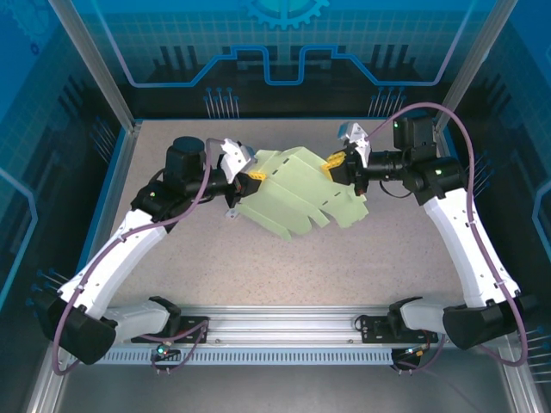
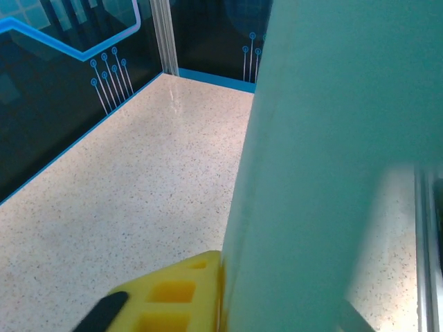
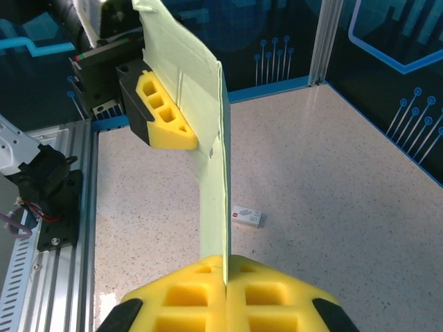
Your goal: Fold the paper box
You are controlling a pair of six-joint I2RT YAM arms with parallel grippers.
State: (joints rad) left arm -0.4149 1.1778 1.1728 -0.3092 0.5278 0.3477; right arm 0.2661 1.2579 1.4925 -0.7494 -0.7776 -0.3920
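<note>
Top external view, speckled bench: the paper box, an unfolded mint-green die-cut sheet, is held clear above mid-bench, likely so that its flaps can be creased freely. Left end effector and right end effector pinch opposite edges, the right pads closed tight on the card, the left still closing. Small white block lies on the bench beneath, untouched.

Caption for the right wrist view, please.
Right gripper and left gripper pinch the paper box sheet, held edge-on above the table.
</note>
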